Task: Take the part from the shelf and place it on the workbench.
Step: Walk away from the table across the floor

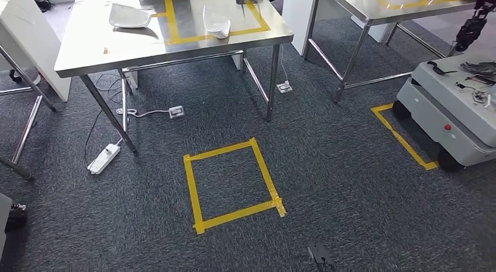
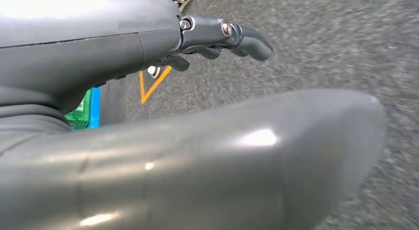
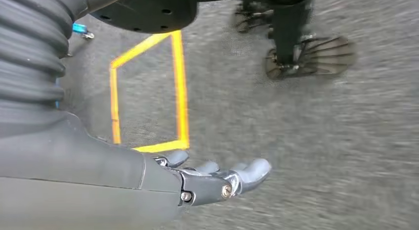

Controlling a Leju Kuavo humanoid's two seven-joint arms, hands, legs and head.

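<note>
A steel workbench stands at 11 o'clock in the head view, with two pale grey parts on top: one outside its yellow tape outline, another inside it. No writing is readable anywhere. A second table and a grey cart at 3 o'clock are cut off by the frame. The left hand and right hand hang over carpet, fingers extended and apart, holding nothing, near the yellow floor square.
</note>
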